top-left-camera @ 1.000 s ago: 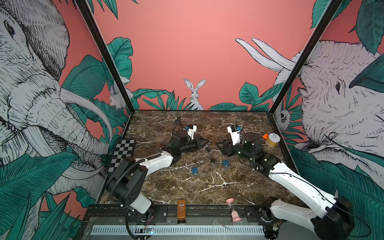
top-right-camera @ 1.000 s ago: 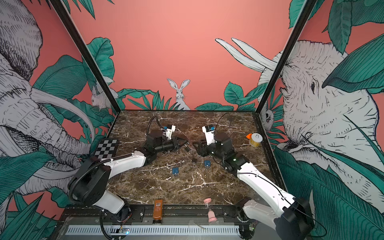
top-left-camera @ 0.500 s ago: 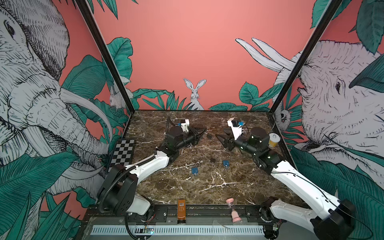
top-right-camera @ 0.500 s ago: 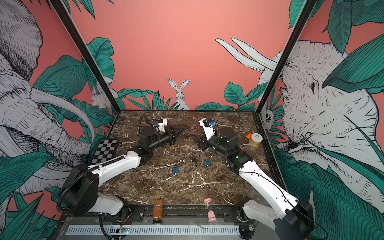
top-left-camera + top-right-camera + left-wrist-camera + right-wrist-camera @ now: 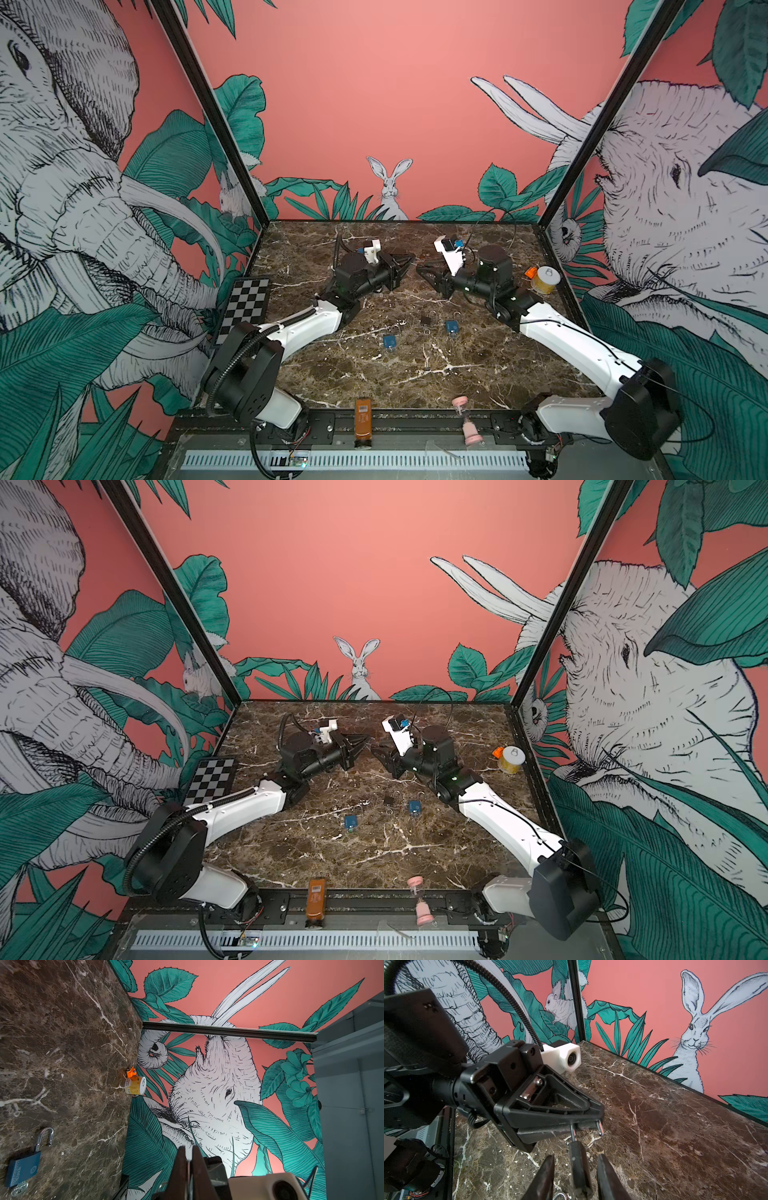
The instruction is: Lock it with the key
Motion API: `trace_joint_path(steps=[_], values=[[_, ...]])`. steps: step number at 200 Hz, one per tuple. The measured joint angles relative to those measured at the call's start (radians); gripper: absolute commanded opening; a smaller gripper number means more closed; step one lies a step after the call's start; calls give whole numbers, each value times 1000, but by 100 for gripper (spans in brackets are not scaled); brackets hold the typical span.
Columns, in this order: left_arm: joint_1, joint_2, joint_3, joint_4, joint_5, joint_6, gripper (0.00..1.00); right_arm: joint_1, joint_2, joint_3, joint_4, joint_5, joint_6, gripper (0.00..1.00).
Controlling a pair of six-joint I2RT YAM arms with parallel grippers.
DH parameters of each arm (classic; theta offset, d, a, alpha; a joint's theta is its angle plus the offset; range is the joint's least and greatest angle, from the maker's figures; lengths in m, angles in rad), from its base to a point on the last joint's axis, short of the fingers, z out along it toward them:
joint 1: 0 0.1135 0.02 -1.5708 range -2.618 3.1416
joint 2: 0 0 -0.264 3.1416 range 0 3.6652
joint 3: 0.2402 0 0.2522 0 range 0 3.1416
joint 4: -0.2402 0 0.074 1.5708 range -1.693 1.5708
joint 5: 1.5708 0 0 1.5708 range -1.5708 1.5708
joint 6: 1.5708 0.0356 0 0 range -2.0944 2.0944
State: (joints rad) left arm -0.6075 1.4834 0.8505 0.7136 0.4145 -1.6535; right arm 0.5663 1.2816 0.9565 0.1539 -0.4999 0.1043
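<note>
Right wrist view: near table (image 5: 685, 1126) 12 o'clock, left gripper (image 5: 598, 1122) clamps padlock (image 5: 578, 1167) shackle, presenting body between right gripper's (image 5: 575, 1157) open, untouching jaws.

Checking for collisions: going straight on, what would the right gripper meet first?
Likely the black padlock, held by the shut left gripper, between the fingers of the right gripper.

My table (image 5: 675, 1126) looks like polished brown marble, glossy, with white veins. My left end effector (image 5: 591, 1124) is matt black plastic with a rough dark pad. The shackle (image 5: 572, 1131) in it is bright bare metal, and the black padlock (image 5: 579, 1169) body below is dull and scuffed. My right end effector (image 5: 576, 1158) has worn matt fingers (image 5: 546, 1176). The blue padlock (image 5: 22, 1167) looks satin-painted, its bow (image 5: 44, 1136) polished metal. The camera housing (image 5: 564, 1057) is smooth white plastic.
</note>
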Motion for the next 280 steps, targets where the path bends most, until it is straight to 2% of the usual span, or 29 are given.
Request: trace_joint_path(steps=[205,249,257,265,280], values=[[8,43,47,64,46,-4,0,-5,2,-21,39,0,49,28],[8,43,47,65,51,-4,0,-5,2,-21,36,11,49,8],[8,43,46,65,55,-4,0,-5,1,-21,36,10,49,6],[8,43,47,66,57,-4,0,-5,0,-21,36,11,48,0],[8,43,47,68,59,-4,0,-5,-2,-21,36,13,49,0]])
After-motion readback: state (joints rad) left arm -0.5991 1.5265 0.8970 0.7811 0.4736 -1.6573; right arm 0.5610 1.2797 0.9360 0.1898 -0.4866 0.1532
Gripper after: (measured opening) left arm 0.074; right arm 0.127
